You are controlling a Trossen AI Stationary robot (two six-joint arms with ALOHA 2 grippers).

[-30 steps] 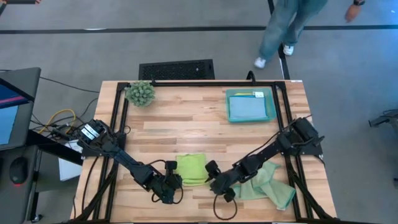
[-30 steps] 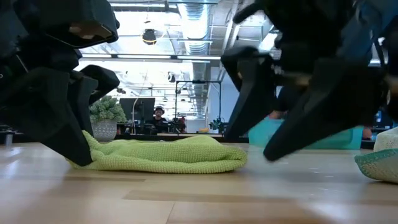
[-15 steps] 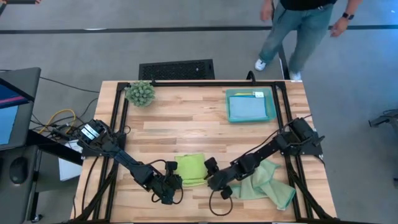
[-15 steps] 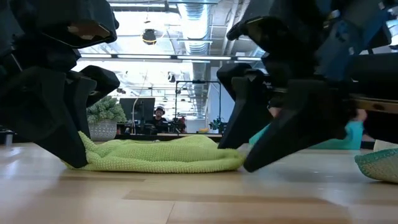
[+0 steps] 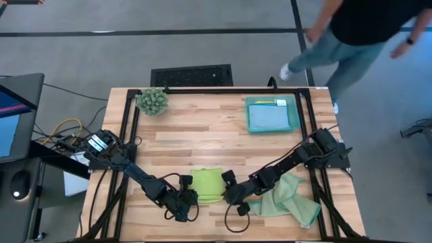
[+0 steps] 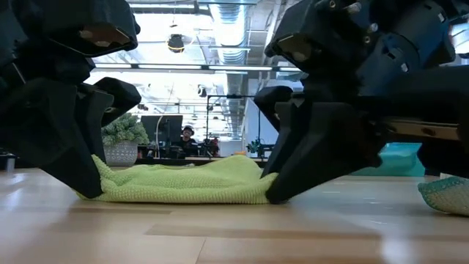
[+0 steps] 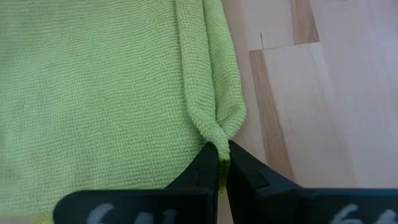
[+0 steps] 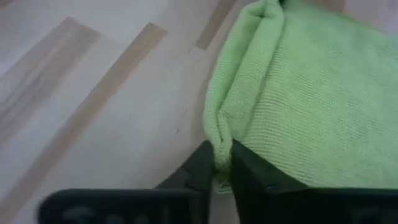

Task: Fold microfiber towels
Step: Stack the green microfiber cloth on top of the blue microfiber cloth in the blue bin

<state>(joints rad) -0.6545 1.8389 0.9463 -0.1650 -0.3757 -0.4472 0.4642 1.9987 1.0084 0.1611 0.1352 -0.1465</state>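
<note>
A lime green towel [image 5: 207,183], folded over, lies flat on the wooden table near its front edge; the low view shows it as a low mound [image 6: 183,183]. My left gripper [image 5: 190,198] is shut on its near left corner. My right gripper [image 5: 228,195] is shut on its near right corner. A pale sage green towel [image 5: 291,198] lies crumpled to the right, partly under my right arm. A light blue towel [image 5: 268,118] lies in the teal tray [image 5: 295,116] at the far right. My left gripper pinches the lime towel's near left corner [image 7: 219,138] between its two fingers, where the folded edge bunches into a narrow roll. The fingers slant down from the near left. The towel lies on the table. My right gripper pinches the towel's near right corner [image 8: 217,138] between its two fingers, on a folded edge of more than one layer. The fingers slant down from the near right. That corner rests on the table [image 6: 272,192] and the cloth is slack.
A small spiky green plant [image 5: 152,101] stands at the far left corner. A black frame [image 5: 128,128] runs along the table's sides and back. A person [image 5: 351,34] walks on the floor beyond the far right. Bare wood [image 5: 196,135] lies between the plant and the tray.
My right gripper has gone down and toward the table's left, onto the lime towel's near right corner, and has shut on it. The towel has stayed on the table. The person behind the table has walked to the right.
</note>
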